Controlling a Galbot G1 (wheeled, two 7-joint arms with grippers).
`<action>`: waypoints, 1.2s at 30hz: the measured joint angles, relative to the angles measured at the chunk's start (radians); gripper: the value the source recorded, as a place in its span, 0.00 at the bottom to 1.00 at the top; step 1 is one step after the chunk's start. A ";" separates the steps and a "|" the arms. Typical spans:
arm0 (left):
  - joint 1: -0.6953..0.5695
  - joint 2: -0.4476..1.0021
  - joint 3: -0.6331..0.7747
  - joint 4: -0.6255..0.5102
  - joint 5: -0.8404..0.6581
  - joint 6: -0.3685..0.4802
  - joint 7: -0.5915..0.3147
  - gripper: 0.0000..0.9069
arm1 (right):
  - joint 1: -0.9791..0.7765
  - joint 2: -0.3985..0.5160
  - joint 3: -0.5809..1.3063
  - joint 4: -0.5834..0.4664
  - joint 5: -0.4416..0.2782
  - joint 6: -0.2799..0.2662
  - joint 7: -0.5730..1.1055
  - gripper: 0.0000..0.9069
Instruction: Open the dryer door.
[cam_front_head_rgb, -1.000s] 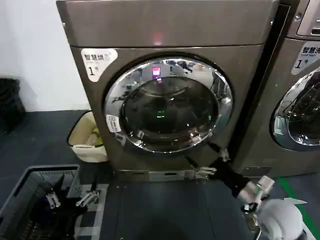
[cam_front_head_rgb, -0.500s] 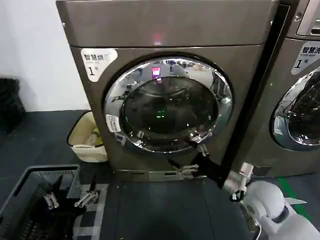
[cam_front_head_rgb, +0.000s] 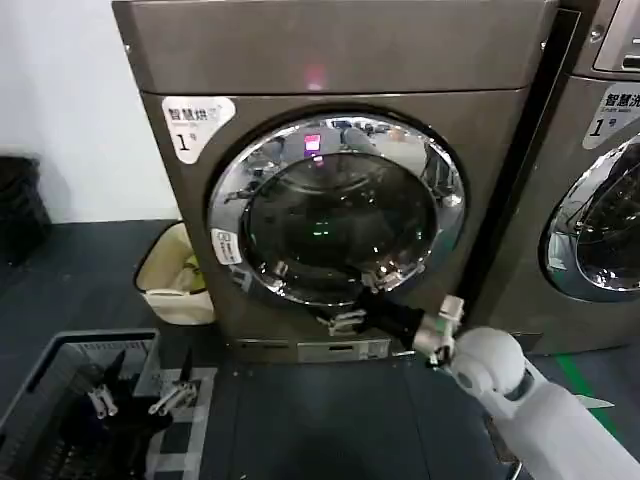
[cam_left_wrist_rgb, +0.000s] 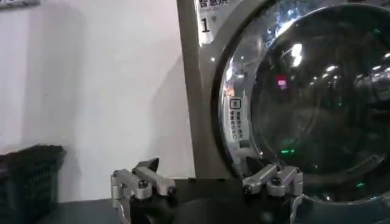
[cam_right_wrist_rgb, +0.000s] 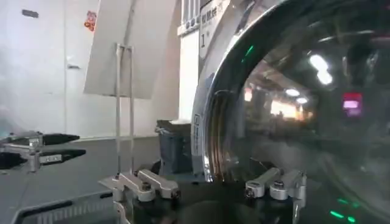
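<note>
Your right gripper (cam_front_head_rgb: 362, 301) spread wide at six o'clock on shiny chrome dryer door (cam_front_head_rgb: 336, 208), cream bin (cam_front_head_rgb: 176, 275) at eight, left gripper (cam_front_head_rgb: 135, 400) spread over grey crate (cam_front_head_rgb: 60, 355).

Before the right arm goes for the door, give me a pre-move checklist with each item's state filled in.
1. Round chrome-rimmed dryer door shut against the bronze-grey metal dryer: ok, it sits flush, not yet opened.
2. Right gripper at the door: ok, it is at the lower rim, fingers spread.
3. Right gripper holding the rim: not ok, nothing is between its fingers.
4. Handle or latch found: cannot tell.
5. Left gripper out of the way: ok, it is low over the dark slatted plastic basket, open.
6. Swing path free: cannot tell; a cream plastic bin stands on the floor beside the dryer.
</note>
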 joint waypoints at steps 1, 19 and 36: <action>0.000 0.000 0.000 0.000 0.001 0.000 0.000 1.00 | 0.012 0.003 -0.011 -0.007 0.002 0.000 0.000 1.00; 0.006 -0.009 0.007 -0.005 0.009 -0.004 0.003 1.00 | 0.196 0.084 -0.189 -0.131 0.046 -0.002 0.019 1.00; 0.010 -0.015 0.010 -0.016 0.008 -0.003 0.012 1.00 | 0.298 0.170 -0.293 -0.217 0.061 0.005 0.054 1.00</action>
